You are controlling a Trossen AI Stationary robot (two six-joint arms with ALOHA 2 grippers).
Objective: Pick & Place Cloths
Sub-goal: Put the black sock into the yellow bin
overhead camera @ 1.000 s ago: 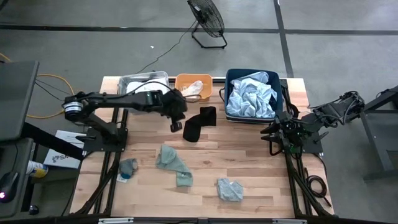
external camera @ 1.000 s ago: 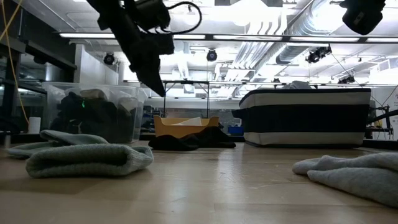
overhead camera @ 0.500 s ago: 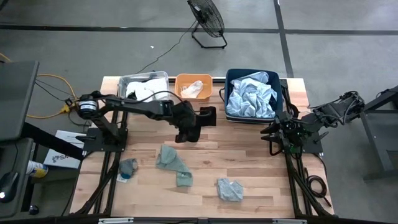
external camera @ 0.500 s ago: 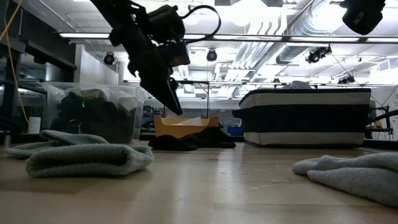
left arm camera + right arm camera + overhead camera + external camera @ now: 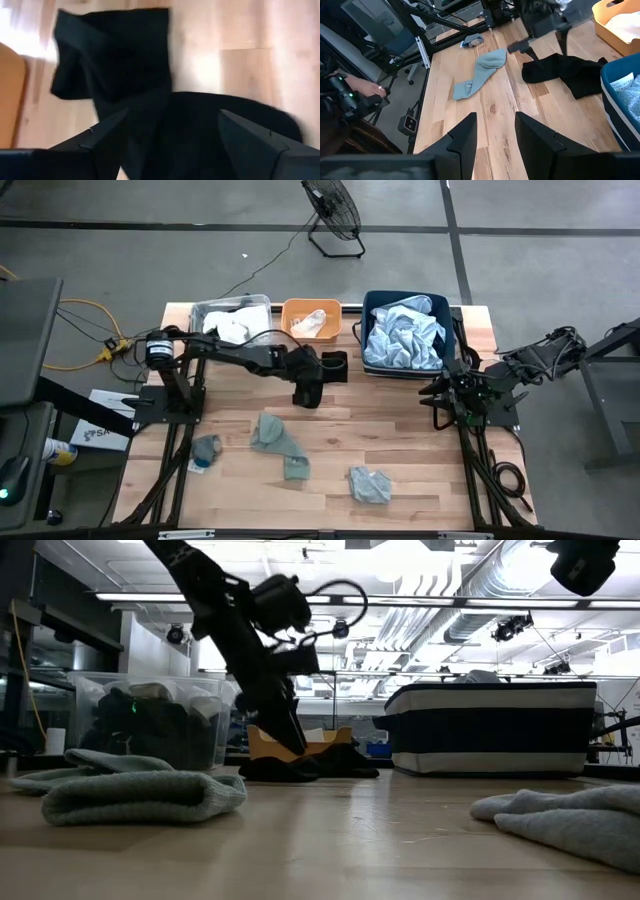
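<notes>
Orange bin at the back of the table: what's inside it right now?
The orange bin holds one pale, whitish cloth lying against its bare orange floor. Anything beneath that cloth is covered. The low view shows only the bin's front wall and the top of the cloth.

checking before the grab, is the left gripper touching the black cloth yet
Cannot tell. In the left wrist view the open left gripper straddles the black cloth; the low view puts its tips right at the cloth, no clear gap or contact.

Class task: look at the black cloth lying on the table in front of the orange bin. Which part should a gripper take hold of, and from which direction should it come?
Probably the near, bunched end of the black cloth, taken from straight above. It lies flat and limp on the wooden table, so only a top-down pinch on a raised fold gives the fingers something to close on. The left gripper hangs over that end with jaws spread; the right gripper waits at the table's right edge.
</notes>
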